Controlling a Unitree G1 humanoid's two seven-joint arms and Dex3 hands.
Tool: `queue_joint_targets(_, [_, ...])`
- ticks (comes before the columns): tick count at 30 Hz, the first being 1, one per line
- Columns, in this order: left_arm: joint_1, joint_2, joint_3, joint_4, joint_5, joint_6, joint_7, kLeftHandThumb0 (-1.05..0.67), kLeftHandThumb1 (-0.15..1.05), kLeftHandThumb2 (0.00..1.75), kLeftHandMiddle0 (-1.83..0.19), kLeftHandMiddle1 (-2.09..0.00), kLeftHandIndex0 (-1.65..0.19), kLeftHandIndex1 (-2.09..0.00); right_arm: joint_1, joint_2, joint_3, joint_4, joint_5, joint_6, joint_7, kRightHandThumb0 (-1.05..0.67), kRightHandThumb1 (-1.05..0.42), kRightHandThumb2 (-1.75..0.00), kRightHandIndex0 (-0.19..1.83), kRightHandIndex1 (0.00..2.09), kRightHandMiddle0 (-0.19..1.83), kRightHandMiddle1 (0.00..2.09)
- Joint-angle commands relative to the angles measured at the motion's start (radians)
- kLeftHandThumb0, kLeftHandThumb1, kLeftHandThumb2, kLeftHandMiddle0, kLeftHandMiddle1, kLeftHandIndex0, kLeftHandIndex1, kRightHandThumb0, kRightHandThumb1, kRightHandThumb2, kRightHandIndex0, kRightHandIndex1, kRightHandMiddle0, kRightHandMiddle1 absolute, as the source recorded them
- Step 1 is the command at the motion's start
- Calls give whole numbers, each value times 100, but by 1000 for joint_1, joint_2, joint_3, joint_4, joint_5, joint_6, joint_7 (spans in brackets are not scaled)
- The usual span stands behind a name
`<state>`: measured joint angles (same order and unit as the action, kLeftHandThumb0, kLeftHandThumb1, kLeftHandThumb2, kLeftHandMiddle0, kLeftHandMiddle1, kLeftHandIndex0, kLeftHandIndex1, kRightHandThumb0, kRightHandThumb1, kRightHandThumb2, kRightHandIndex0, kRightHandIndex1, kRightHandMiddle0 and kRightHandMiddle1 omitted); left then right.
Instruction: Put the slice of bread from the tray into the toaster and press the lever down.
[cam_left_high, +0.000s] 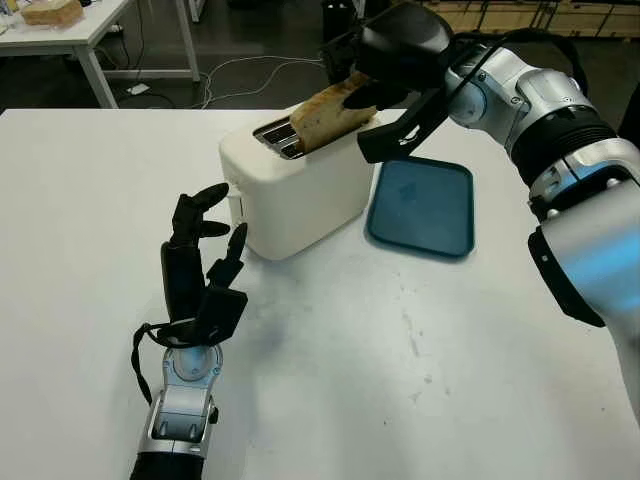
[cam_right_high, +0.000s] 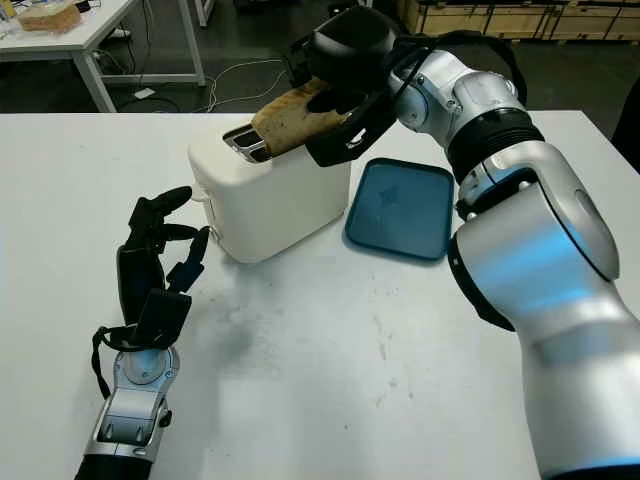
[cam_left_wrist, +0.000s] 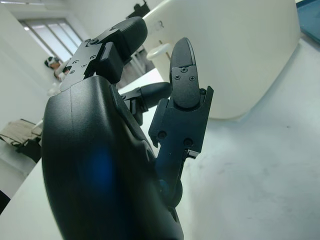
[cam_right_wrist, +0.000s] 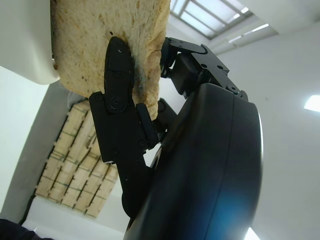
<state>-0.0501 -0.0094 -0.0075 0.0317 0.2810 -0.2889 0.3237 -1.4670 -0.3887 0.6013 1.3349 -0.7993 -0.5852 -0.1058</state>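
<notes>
My right hand (cam_left_high: 385, 85) is shut on the slice of bread (cam_left_high: 328, 112) above the white toaster (cam_left_high: 290, 190). The slice is tilted, and its lower end reaches into a slot (cam_left_high: 283, 138) on top. In the right wrist view the fingers (cam_right_wrist: 117, 90) press against the bread (cam_right_wrist: 85, 40). The blue tray (cam_left_high: 422, 207) lies bare on the table just right of the toaster. My left hand (cam_left_high: 205, 255) is open, held above the table, close to the toaster's left end where its lever (cam_left_high: 236, 203) sits. The left wrist view has the toaster (cam_left_wrist: 235, 55) right behind the fingers (cam_left_wrist: 182, 75).
The white table (cam_left_high: 400, 380) stretches wide in front of the toaster. Behind it stand another white table (cam_left_high: 80, 30) with a bread-like item (cam_left_high: 52, 12), floor cables (cam_left_high: 230, 75) and wooden pallets (cam_left_high: 540, 15).
</notes>
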Motion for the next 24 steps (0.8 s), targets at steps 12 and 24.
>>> queue_joint_targets(12, [6,-5,-5,2,8,-11,8,-30,92,37,-18,-154,-26,-79,43,58,-217,2,223,49,231,-42,-92,-50,86,175,59,175])
queue_joint_targets(24, [5,-6,-4,-4,10,-1,6,-32,92,37,-18,-153,-25,-77,45,88,-284,-5,283,102,330,-43,-92,-48,83,175,57,175])
